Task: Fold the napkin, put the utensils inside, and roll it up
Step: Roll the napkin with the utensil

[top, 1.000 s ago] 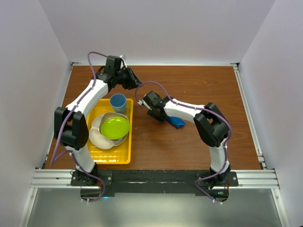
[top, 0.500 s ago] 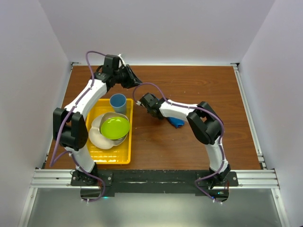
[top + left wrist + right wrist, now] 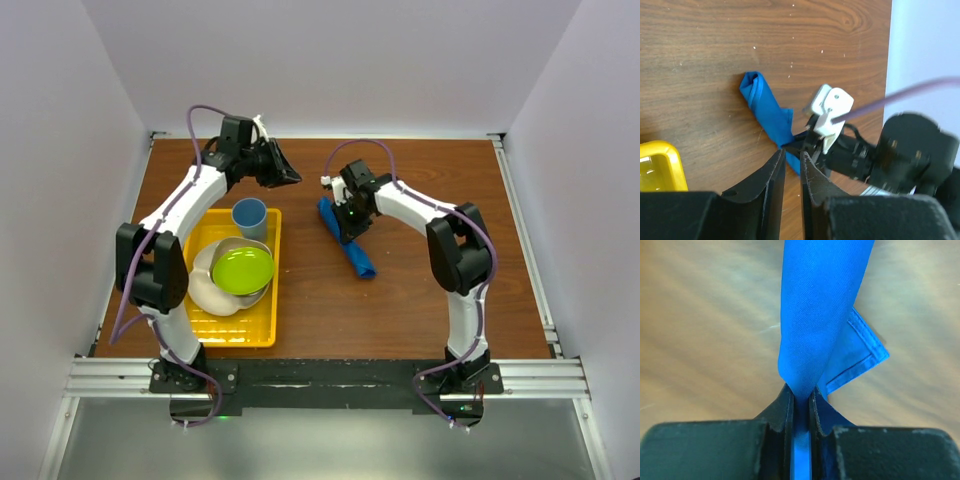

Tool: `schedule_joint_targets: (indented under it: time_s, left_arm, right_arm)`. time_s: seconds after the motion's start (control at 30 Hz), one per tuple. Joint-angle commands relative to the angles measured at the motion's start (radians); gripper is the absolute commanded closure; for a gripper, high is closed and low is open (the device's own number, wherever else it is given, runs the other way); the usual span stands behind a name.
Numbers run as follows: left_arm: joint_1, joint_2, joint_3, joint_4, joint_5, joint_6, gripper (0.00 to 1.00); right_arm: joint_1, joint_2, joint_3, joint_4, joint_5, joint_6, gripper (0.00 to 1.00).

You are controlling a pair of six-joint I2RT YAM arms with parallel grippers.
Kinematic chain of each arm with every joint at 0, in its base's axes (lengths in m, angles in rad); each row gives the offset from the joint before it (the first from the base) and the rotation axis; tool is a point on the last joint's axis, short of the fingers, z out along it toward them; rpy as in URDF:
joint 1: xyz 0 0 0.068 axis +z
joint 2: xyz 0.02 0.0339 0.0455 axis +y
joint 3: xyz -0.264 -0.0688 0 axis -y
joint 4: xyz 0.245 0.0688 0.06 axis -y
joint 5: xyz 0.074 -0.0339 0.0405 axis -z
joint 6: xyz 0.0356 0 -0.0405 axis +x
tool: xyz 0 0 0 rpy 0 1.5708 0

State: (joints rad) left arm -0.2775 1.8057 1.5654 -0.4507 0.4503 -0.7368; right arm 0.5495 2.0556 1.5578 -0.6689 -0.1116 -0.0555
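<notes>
Well, nearest to me, on the left of the brown wooden desk (image 3: 420, 300), sat the yellow plastic tray (image 3: 245, 328). It carried a white bowl (image 3: 205, 285) with a lime-green round plate (image 3: 243, 270) resting in it, and a small blue cup (image 3: 249, 215) stood at the tray's far end. Those dishes looked parked out of the way, leaving the middle of the desk for the cloth work.

Just beyond, near the centre, lay the bright blue cloth napkin (image 3: 357, 258). It was not spread flat but gathered into a long, narrow bundle running slantwise away from me. Its near end rested on the desk, and its middle was taken up by the right arm. The right tool (image 3: 347, 222) had its jaws clamped tight on a fold of the cloth. The wrist view showed blue fabric pinched between the black fingers (image 3: 785, 415), with a hemmed corner hanging free beside it. I judged that grip was meant to hold or adjust the napkin, since it was already rolled up.

I could see no silver fork anywhere, so any utensils were likely hidden inside the roll.

Farthest off, over the bare wood by the back left, hung the left tool (image 3: 288, 176). Its jaws stood a narrow gap apart with nothing between them. It pointed toward the napkin, placed, I supposed, to help with the roll.
</notes>
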Motion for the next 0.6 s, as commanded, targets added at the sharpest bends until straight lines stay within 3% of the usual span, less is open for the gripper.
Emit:
schedule_joint_targets:
  time_s: [0.0,0.13,0.33,0.57]
  left_arm:
    - [0.0,-0.011,0.013,-0.009,0.051,0.063,0.78]
    - [-0.003,0.007,-0.013,0.015,0.105,0.068,0.78]
    - [-0.054,0.07,-0.024,0.032,0.182,0.07,0.81]
    - [-0.181,0.153,-0.014,0.108,0.194,0.018,0.82]
  right_arm:
    - [-0.037,-0.037,-0.028,-0.018,-0.457,0.199,1.0]
    - [-0.098,-0.055,-0.143,0.19,-0.681,0.345,1.0]
    - [-0.175,0.003,-0.255,0.408,-0.81,0.499,1.0]
    - [-0.289,0.053,-0.314,0.405,-0.934,0.445,1.0]
